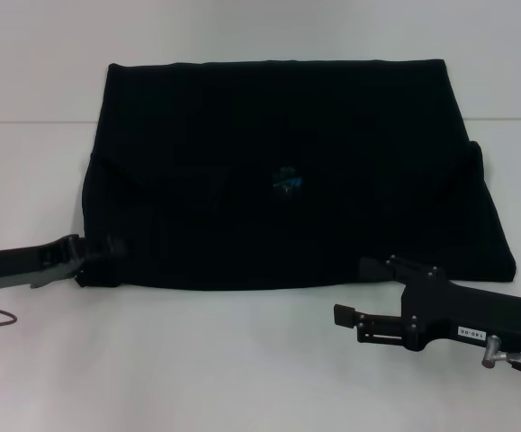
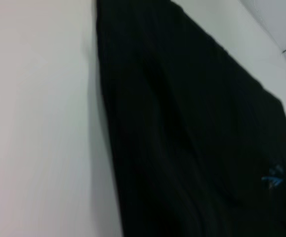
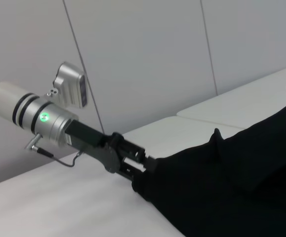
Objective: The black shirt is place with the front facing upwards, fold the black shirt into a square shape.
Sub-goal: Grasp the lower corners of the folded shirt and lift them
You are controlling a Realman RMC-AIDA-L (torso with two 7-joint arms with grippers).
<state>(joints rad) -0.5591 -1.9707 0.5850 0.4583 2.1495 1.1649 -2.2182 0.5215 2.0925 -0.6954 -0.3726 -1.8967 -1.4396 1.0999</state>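
Observation:
The black shirt lies flat on the white table, its sides folded in, with a small blue mark near its middle. My left gripper is at the shirt's near left corner, starting to close on the fabric edge; the right wrist view shows the left gripper still open where the cloth bunches. My right gripper hovers open at the shirt's near edge toward the right, one finger over the hem and the other over the table. The left wrist view shows the shirt and the blue mark.
The white table spreads around the shirt, with bare surface in front and on both sides. A seam in the tabletop runs under the far part of the shirt. A pale wall stands at the table's left side.

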